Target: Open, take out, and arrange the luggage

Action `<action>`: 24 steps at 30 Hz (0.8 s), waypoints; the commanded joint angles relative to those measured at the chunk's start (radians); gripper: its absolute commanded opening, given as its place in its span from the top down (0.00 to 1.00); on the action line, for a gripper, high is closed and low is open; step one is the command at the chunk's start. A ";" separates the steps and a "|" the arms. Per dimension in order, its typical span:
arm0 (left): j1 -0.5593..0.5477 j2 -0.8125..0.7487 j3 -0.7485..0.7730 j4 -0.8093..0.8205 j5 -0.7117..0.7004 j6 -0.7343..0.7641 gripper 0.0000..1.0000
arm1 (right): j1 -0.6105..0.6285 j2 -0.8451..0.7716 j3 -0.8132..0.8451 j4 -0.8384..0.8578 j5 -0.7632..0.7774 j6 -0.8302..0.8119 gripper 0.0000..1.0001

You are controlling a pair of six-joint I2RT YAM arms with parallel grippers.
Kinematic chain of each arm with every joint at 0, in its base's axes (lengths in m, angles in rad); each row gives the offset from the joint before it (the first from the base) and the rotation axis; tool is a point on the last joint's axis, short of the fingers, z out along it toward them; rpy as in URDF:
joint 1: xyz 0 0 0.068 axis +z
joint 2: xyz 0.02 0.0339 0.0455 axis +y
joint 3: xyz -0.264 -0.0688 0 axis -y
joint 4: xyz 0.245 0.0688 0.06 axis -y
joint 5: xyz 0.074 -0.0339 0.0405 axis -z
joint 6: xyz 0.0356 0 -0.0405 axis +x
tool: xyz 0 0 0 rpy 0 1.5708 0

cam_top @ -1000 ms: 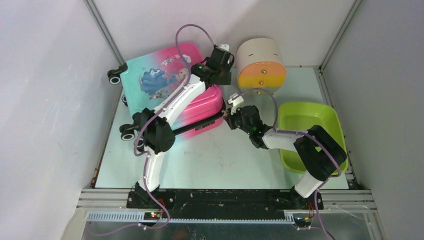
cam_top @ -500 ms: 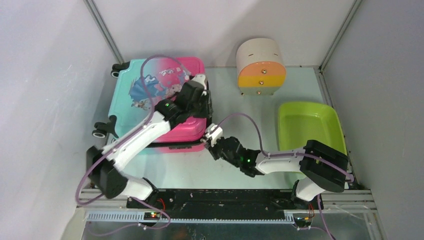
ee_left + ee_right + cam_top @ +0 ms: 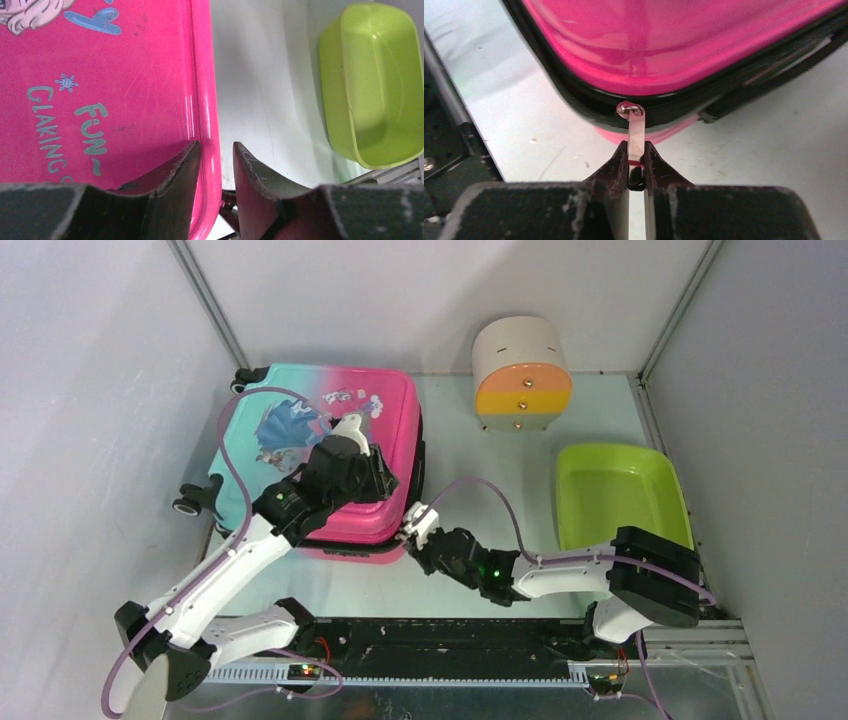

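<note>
Luggage (image 3: 390, 410), a child's glossy hard-shell suitcase fading from teal to pink, with a cartoon princess print and black wheels, lies flat on the pale bench (image 3: 480, 480), printed face up, directly under the left claw (image 3: 385, 478) and just beyond the right claw (image 3: 410, 540). Its long axis runs roughly left to right: the teal wheel end points at the left wall and the pink end at the open middle of the bench. The left claw (image 3: 215, 155) sits over the pink end, its dark, rough-faced fingers (image 3: 185, 165) spread apart astride the rounded pink rim, one over the lid and one just outside it; a sliver of gap shows beside the outer finger. The right claw (image 3: 636, 160) is low at the suitcase's near right corner and pinched together on the flat silver metal zipper pull (image 3: 636, 130), which hangs from a small ring on the black zipper band between the two pink shells. Well to the right of the right claw lies a lime-green rectangular plastic tray (image 3: 610, 490) with rounded corners, seen also from the left wrist (image 3: 370, 90). Farther off, beyond both claws at the back wall, stands a beige cylinder with an orange-yellow face (image 3: 522, 370). Purple cables (image 3: 500, 495) loop over both arms; the left arm and its cable cross over the printed lid.
</note>
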 commanded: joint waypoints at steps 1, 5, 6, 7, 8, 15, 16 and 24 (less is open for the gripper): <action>0.067 0.049 -0.122 -0.315 -0.183 0.056 0.57 | -0.123 -0.117 0.017 0.067 -0.026 -0.053 1.00; 0.081 0.017 -0.124 -0.321 -0.185 0.069 0.57 | -0.168 -0.128 0.017 0.052 -0.132 -0.094 1.00; 0.081 0.011 -0.109 -0.329 -0.186 0.078 0.57 | -0.171 -0.126 0.017 0.056 -0.142 -0.097 1.00; 0.081 -0.001 -0.100 -0.332 -0.190 0.083 0.57 | -0.179 -0.122 0.017 0.059 -0.149 -0.103 1.00; 0.081 -0.007 -0.084 -0.340 -0.198 0.093 0.56 | -0.185 -0.120 0.017 0.068 -0.150 -0.104 1.00; 0.044 -0.091 0.004 -0.313 -0.056 0.219 0.53 | -0.244 -0.120 0.022 0.102 -0.194 -0.079 1.00; 0.032 -0.109 0.009 -0.298 -0.027 0.267 0.52 | -0.246 -0.121 0.023 0.104 -0.197 -0.070 1.00; -0.095 -0.369 -0.178 -0.077 0.237 0.621 0.51 | -0.292 -0.101 0.070 0.114 -0.232 -0.022 1.00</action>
